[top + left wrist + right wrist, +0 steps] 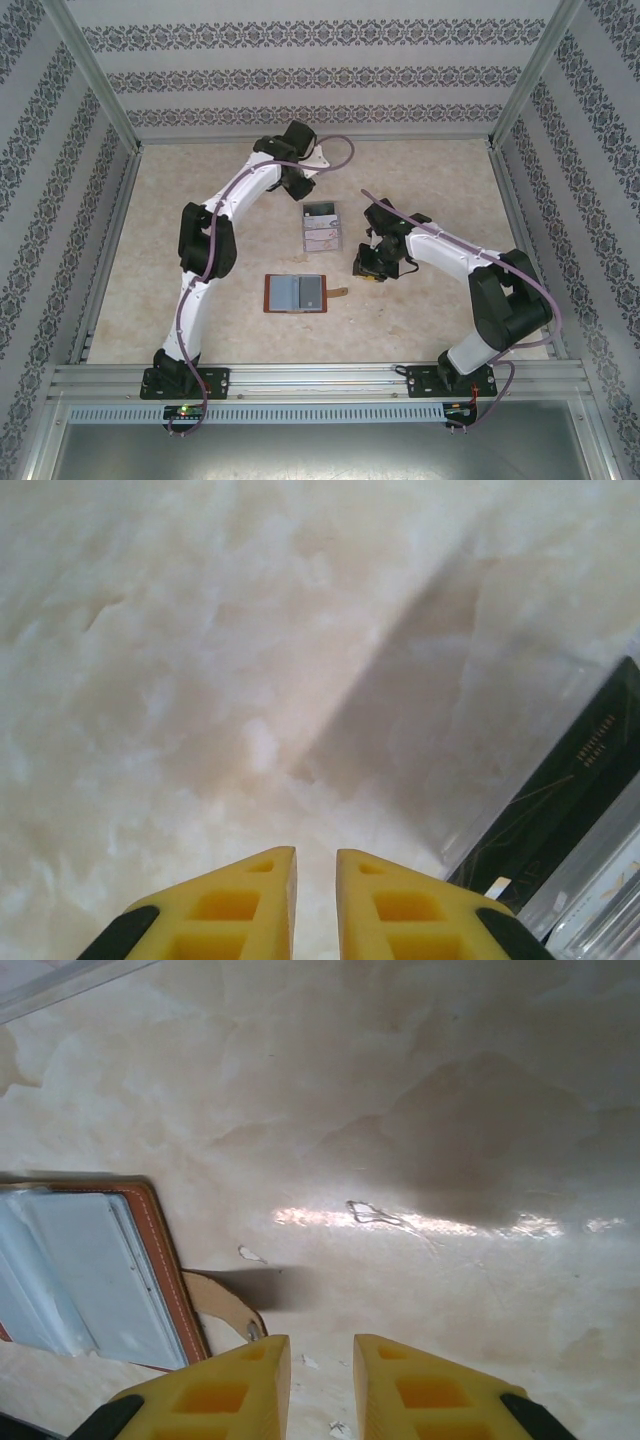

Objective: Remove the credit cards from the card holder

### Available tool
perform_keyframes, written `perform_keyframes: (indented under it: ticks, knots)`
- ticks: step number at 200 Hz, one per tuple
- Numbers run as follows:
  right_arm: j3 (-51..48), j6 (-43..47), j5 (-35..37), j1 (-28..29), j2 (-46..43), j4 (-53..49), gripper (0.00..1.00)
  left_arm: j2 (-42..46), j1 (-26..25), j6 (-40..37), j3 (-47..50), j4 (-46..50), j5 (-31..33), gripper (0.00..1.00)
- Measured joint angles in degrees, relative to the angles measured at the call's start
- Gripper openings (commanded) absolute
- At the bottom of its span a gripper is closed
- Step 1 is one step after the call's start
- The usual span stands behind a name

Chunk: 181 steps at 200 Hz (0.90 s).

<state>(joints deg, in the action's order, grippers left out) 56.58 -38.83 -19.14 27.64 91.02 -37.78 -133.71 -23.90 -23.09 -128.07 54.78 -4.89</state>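
Observation:
The card holder [296, 293], a brown leather wallet, lies open and flat on the table with its grey-blue pockets up and its strap tab [340, 293] pointing right. In the right wrist view the card holder [90, 1280] is at the left, its tab [225, 1305] just left of my fingers. The credit cards stand in a clear rack [322, 228]: a dark card [575, 790] and pale cards [322, 240]. My left gripper [300, 190] [316, 852] hovers just behind the rack, narrowly open and holding nothing. My right gripper [368, 268] [321, 1340] is right of the wallet, slightly open and holding nothing.
Metal frame rails [110, 250] and patterned walls enclose the marble-look tabletop [430, 180]. Small flecks [250, 1254] lie on the surface near the right gripper.

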Motion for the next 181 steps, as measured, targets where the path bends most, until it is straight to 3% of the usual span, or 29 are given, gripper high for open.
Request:
perform_keyframes:
  ticks: [46,104,181]
  knots:
    - [1.99,-0.02,-0.46,1.92,2.03,0.46,0.26,5.73,2.34,14.84,5.75,-1.84,-2.51,0.19]
    - [4.09,-0.26,-1.97,4.57,4.66,1.38,0.25,22.73,4.74,29.07,31.54,-16.72,-7.58,0.19]
    - [7.80,-0.33,-4.44,6.84,8.70,1.53,0.26,36.39,7.10,45.07,49.20,-28.13,-9.60,0.18]
